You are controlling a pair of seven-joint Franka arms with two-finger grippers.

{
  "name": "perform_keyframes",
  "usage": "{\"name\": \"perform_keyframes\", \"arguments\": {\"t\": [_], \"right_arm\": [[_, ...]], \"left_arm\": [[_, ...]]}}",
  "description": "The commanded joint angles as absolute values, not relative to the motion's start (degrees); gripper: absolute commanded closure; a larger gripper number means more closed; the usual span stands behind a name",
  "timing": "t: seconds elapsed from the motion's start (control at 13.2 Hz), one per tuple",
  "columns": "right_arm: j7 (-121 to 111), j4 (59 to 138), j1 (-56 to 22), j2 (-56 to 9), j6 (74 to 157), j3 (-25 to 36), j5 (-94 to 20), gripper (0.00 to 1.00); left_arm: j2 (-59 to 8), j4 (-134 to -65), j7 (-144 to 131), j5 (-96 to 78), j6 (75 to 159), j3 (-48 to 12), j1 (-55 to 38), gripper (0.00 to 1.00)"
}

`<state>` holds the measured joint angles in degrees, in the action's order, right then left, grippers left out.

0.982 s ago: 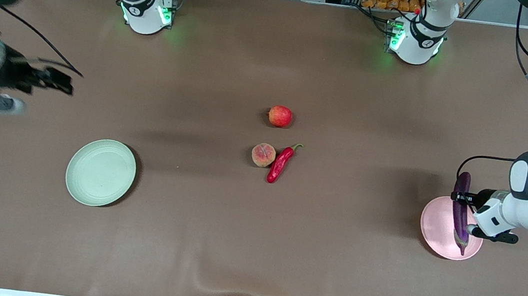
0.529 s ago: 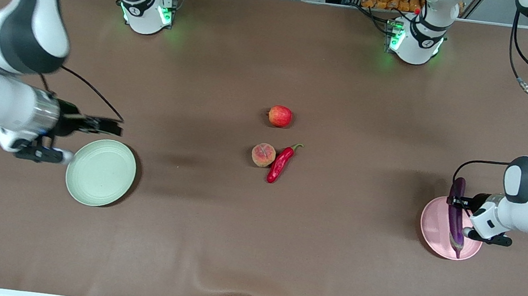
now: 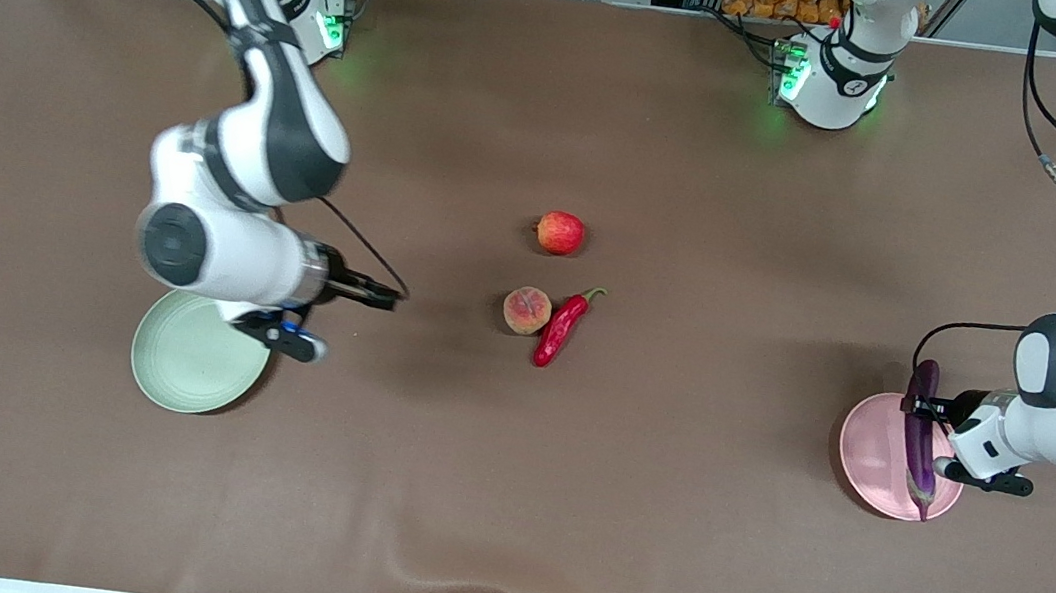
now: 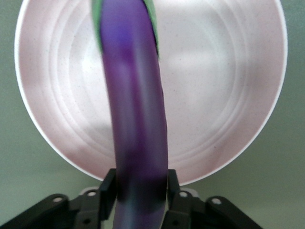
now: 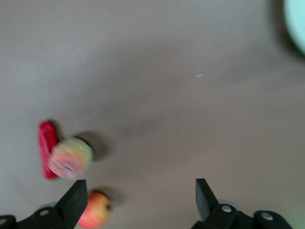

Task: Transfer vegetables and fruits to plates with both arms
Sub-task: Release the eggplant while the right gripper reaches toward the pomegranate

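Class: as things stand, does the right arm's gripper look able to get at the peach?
Probably yes. The right gripper is open, with bare table between it and the peach; only the chili touches the peach.

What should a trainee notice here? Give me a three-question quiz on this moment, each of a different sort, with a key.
1. True or false: the left gripper is shut on the eggplant over the pink plate.
2. Which item lies nearest the peach? A) the apple B) the chili pepper C) the green plate
3. Fill in: the right gripper, jaws open, is over the bare table between the green plate and the ____.

Key: 1 true; 2 B; 3 peach
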<state>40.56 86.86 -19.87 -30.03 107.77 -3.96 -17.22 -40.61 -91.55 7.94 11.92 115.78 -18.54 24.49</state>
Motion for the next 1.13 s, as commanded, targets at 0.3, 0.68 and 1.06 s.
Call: {"name": "perform_keyframes", "arguments": {"t": [0.3, 0.68, 1.06], "right_arm": [[52.4, 88.3, -32.3, -35.9, 114.7, -3.6, -20.7, 0.00], [62.0, 91.5, -38.9, -36.7, 118.4, -3.5, -23.8, 0.00], [66.0, 93.3, -43.8, -38.0, 123.4, -3.5, -23.9, 0.00]], "left_arm": [[-38.0, -90.5, 6.7, 6.6, 115.5, -23.4, 25.3, 0.00], [-38.8, -91.1, -11.4, 4.7, 116.6, -28.4, 17.2, 0.00], [-39.7, -94.6, -19.9, 1.9, 126.7, -28.2, 8.5, 0.00]]}}
